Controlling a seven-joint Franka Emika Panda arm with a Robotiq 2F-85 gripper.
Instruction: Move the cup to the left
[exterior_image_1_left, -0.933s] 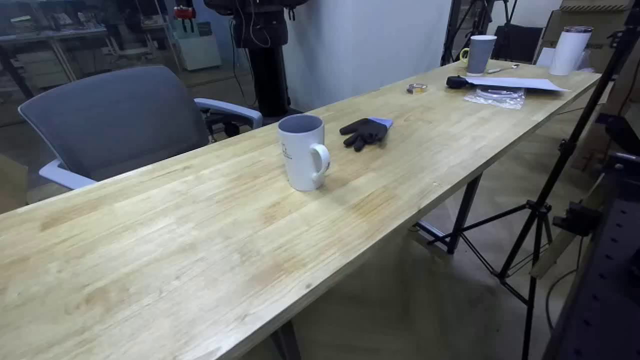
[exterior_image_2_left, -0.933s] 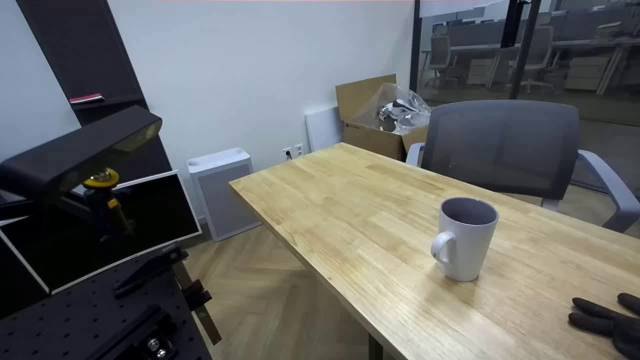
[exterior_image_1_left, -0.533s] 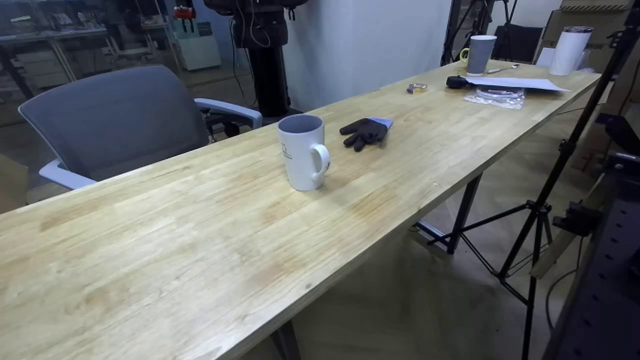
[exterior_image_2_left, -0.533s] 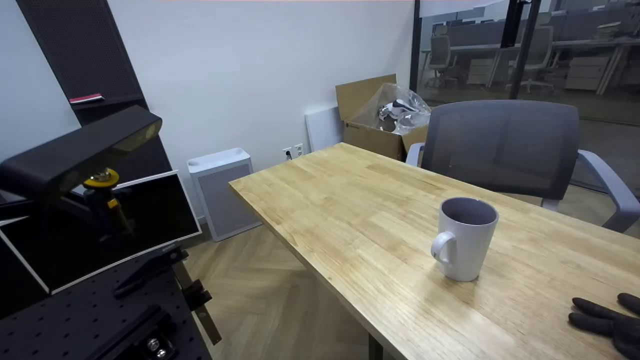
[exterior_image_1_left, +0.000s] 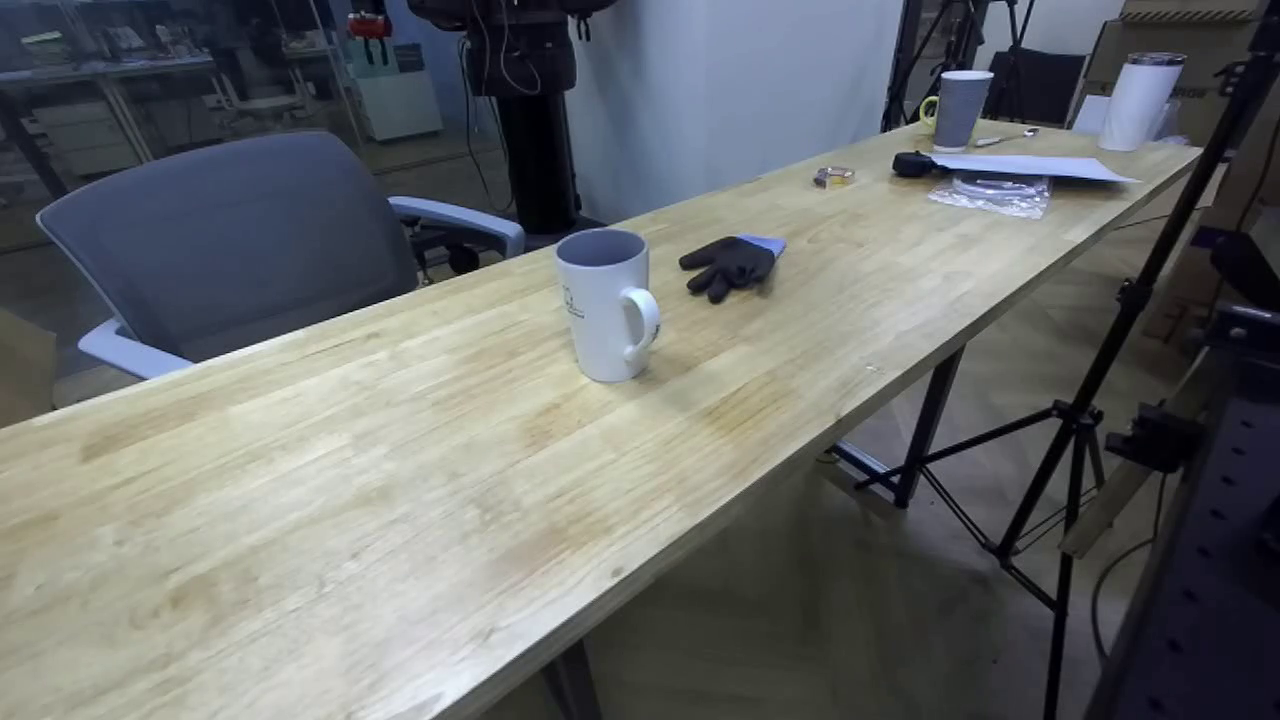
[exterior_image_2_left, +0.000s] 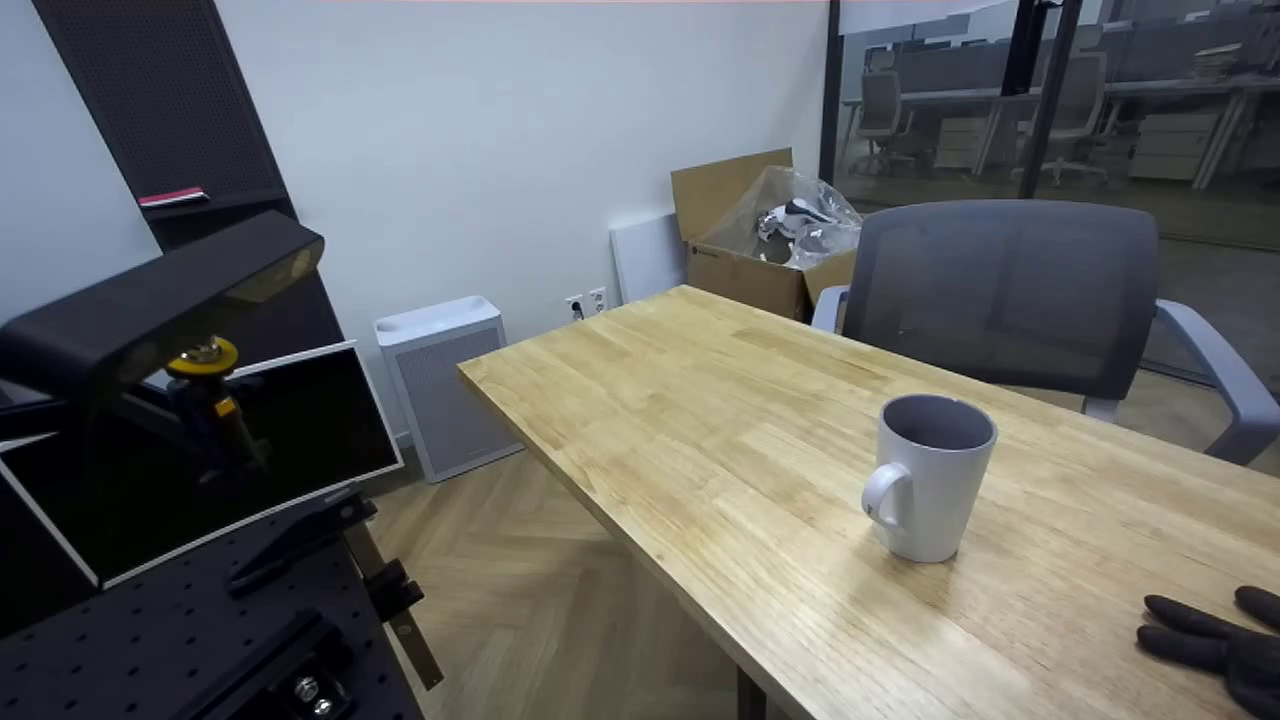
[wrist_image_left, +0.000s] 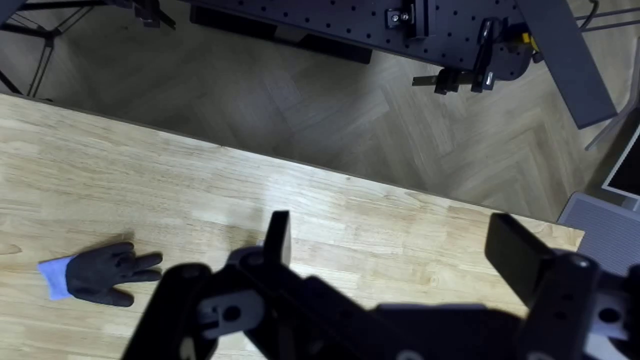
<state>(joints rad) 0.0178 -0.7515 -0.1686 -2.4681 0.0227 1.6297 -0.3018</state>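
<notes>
Pale wooden worktop (exterior_image_1_left: 380, 500) in an exterior view, the cup (exterior_image_1_left: 603, 325) standing upright on it at three o'clock from a grey chair (exterior_image_1_left: 235, 245). The cup is tall, white outside and grey within, with small dark print (exterior_image_1_left: 573, 304) and a loop handle (exterior_image_1_left: 652, 322) toward four o'clock; a dark glove (exterior_image_1_left: 733, 267) lies nearby at two o'clock. In the wrist view the hand (wrist_image_left: 392, 245) is spread wide.
</notes>
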